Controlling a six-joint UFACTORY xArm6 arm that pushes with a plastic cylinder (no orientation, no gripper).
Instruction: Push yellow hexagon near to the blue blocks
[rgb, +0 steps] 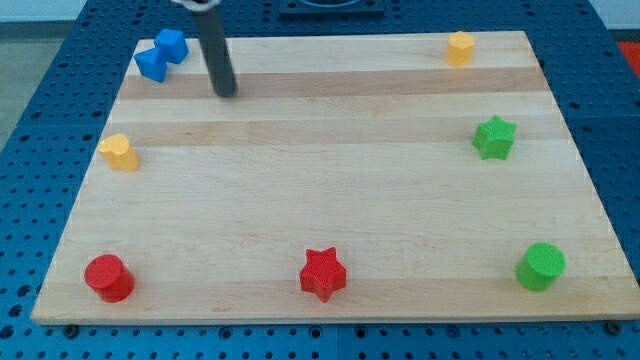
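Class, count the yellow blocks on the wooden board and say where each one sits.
2. One yellow block sits near the view's top right corner; the other yellow block sits at the view's left edge, below the blue blocks. None seems hidden.

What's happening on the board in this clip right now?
My tip is moving near the view's top left, just right of the two blue blocks and touching nothing. The yellow hexagon sits far off at the top right, not yet pushed. Another yellow block lies at the left edge.
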